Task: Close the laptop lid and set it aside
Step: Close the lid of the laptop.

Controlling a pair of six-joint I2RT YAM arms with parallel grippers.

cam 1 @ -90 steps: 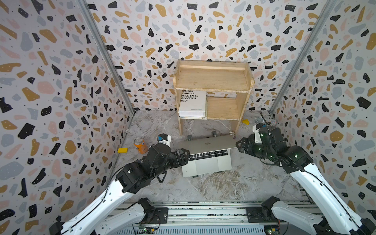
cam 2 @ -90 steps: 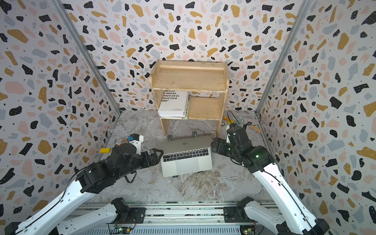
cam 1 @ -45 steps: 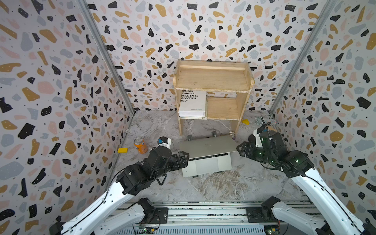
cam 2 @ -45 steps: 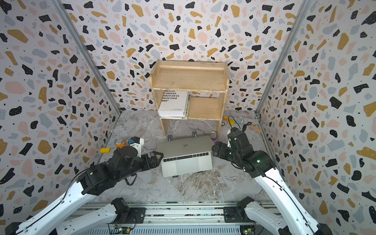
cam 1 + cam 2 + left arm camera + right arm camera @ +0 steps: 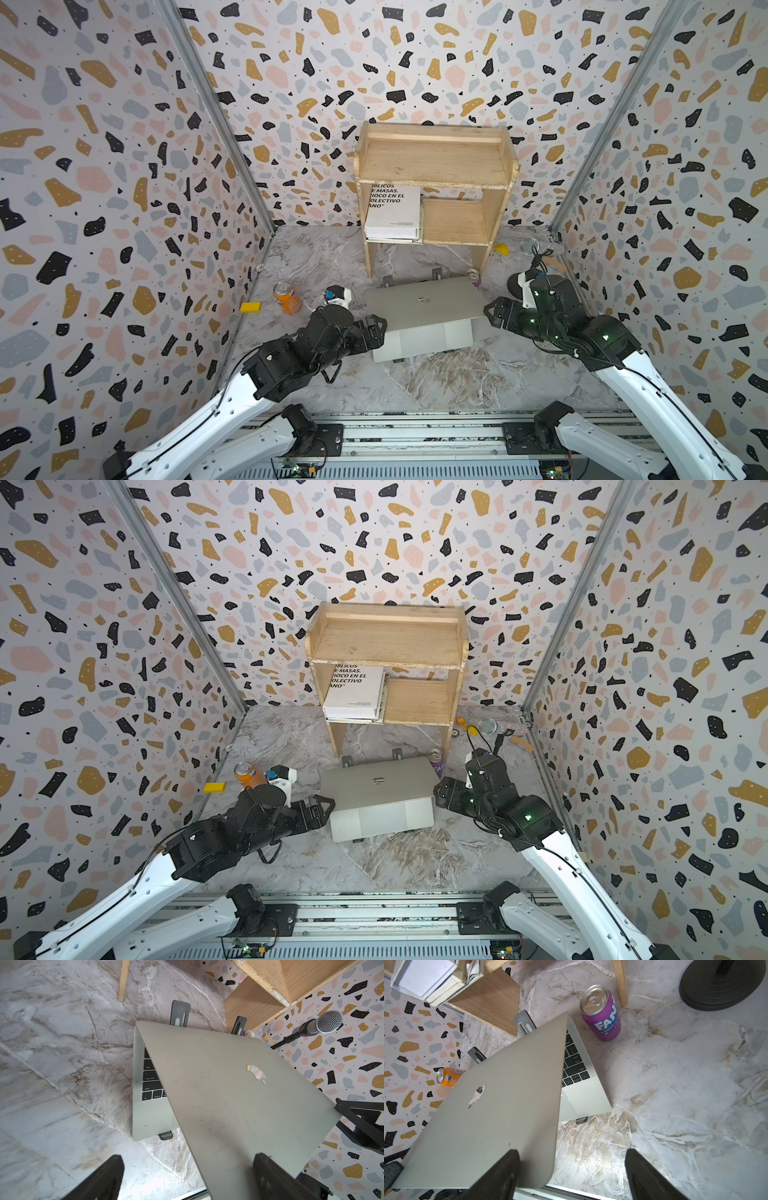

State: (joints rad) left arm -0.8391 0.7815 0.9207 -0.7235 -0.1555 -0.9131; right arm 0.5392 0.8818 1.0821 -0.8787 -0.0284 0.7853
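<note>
Between my two grippers, at the middle of the table [image 5: 457, 386], the laptop [image 5: 424, 343] sits on its stand [image 5: 179, 1013], just in front of the shelf [image 5: 432, 166]. Its lid [image 5: 415, 309] slants low over the keys [image 5: 150, 1082] but is not yet shut: a wedge of gap shows, and the front strip of the base lies bare in both top views.

My left gripper [image 5: 376, 330] is at the lid's left edge, jaws spread wide and clamping nothing. In the left wrist view one finger [image 5: 268, 1174] lies over the lid's silver back and the other over bare table, the lid's edge between them. Whether that finger touches the lid I cannot tell.

My right gripper [image 5: 492, 311] stands likewise at the right edge, jaws wide, nothing held, with one finger [image 5: 506, 1169] over the lid.

A purple can [image 5: 602, 1018] stands just beside the laptop's far right corner. An orange can [image 5: 286, 297] stands off to the left.
</note>
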